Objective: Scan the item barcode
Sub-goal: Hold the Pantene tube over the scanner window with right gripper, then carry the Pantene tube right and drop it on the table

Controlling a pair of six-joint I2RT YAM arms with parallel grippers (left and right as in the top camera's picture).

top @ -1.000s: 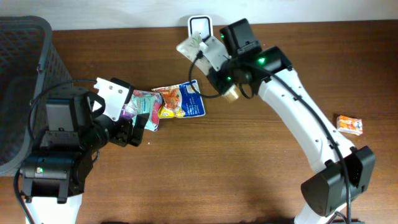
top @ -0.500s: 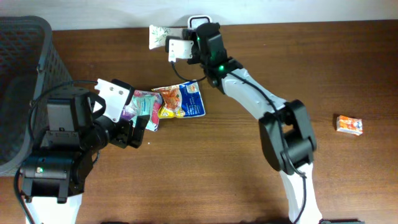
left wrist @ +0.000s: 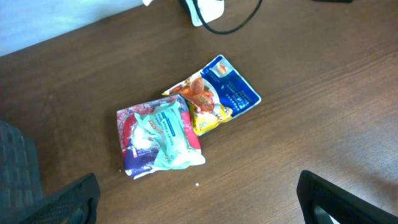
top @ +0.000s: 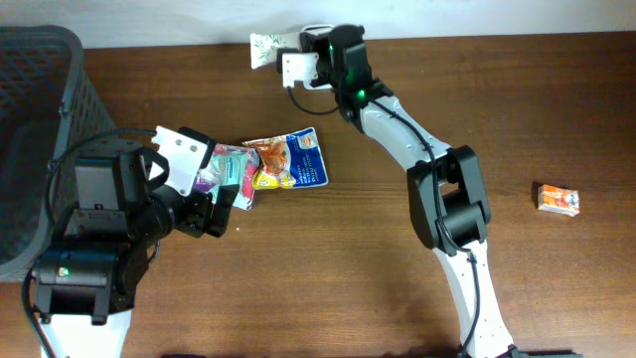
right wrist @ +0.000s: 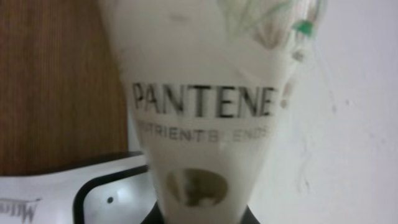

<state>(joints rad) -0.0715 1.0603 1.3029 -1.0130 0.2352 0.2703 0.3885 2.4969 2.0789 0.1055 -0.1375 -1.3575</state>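
1. the right gripper (top: 283, 58) is pinched fully shut on one end of the pantene pack (right wrist: 205, 106), lifting it clear of the table (top: 358, 278) at the far edge, by the wall.
2. in the right wrist view the pack rises straight up from the jaws, brand side to the lens. the white scanner (right wrist: 93, 193) sits just below and behind it. no barcode shows from here.
3. i'd say the pack is light, thin and a bit floppy, with a glossy skin that could slide in a pinch. a hold low on one end seems best, since it leaves both faces free to turn toward the scanner.
4. squeezing the middle might crease it or cover the code.
5. the left gripper (left wrist: 198, 186) is spread wide with nothing in it, hanging over the pink and teal packet (left wrist: 161, 140) and the blue and orange packet (left wrist: 217, 93), which overlap.
6. a small orange box (top: 558, 199) lies well apart on the right, and a dark basket (top: 40, 60) stands at the left.
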